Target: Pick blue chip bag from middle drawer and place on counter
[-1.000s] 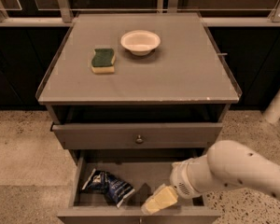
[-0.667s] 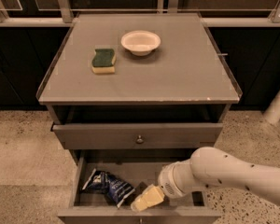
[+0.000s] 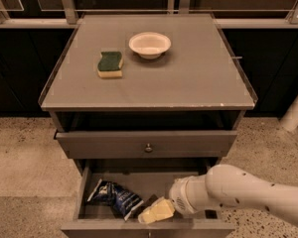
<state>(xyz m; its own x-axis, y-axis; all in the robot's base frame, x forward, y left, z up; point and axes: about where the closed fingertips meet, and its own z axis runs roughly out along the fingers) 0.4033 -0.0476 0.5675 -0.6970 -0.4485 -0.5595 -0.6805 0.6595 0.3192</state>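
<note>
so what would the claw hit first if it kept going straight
Probably the yellow block by the blue chip bag: the claw sits inside the middle drawer, pointing toward the bag's near end. Depth is unclear, so it might pass just in front.

Speckled beige floor (image 3: 25, 157) surrounds a grey cabinet (image 3: 89, 144). Dark low cupboards (image 3: 15, 78) flank it behind, under metal-framed glass panels (image 3: 67, 1). 1 white post (image 3: 295, 110) leans at right. The gripper (image 3: 156, 211) sits low at the cabinet's front.
</note>
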